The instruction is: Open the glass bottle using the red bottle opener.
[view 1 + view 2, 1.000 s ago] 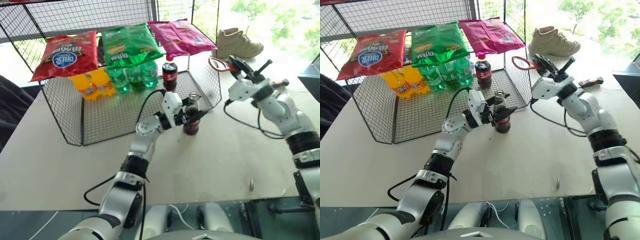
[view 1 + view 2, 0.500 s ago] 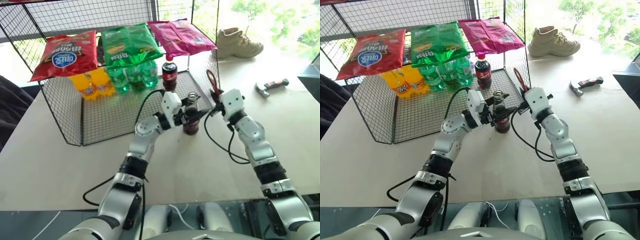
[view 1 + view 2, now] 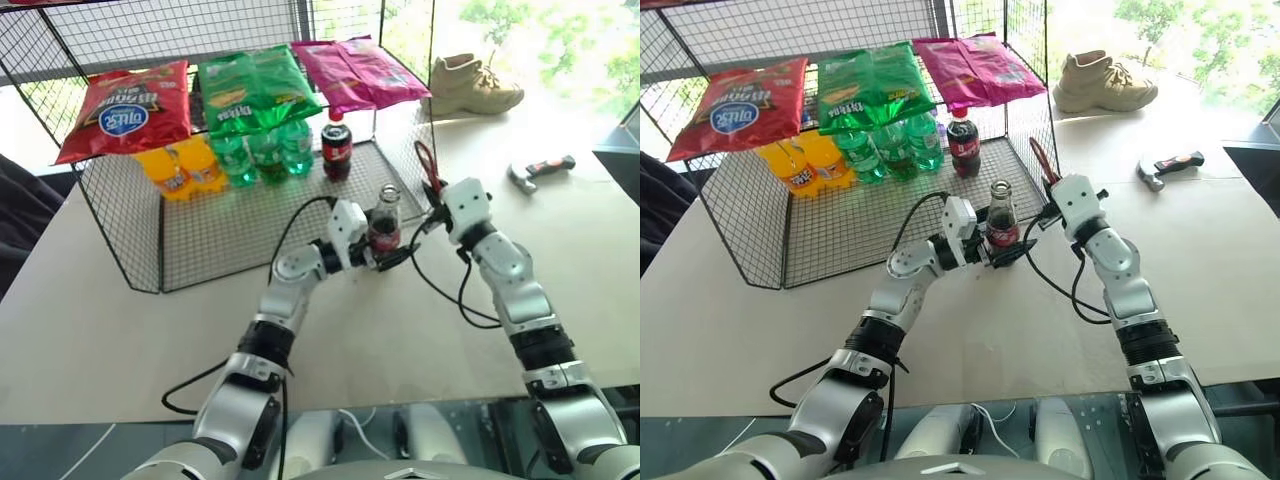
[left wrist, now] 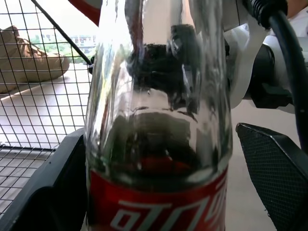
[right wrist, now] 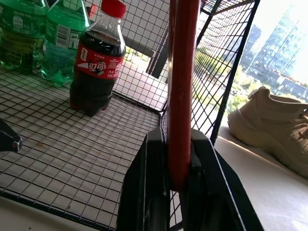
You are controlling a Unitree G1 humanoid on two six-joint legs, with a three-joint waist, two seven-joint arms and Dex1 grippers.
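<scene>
The glass bottle (image 3: 1001,214), clear-necked with dark drink and red label, is standing upright on the table (image 3: 1200,250). The red bottle opener (image 3: 1041,163) is rising just beside it.

Mock shop — wire rack (image 3: 150,230) of snack bags (image 3: 128,108), drink bottles (image 3: 262,155).

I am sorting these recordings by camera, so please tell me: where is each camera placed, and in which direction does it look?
Left eye and right eye views: on the head, looking forward and down at the pale table and black wire rack; both arms show.
Left wrist view: on the left wrist, looking at the small clear-glass cola bottle between the left gripper's open fingers.
Right wrist view: on the right wrist, looking into the rack along the flat red bottle opener clamped in the right gripper.
Shared: head and right wrist views both show the red-capped plastic cola bottle and beige shoe.
</scene>
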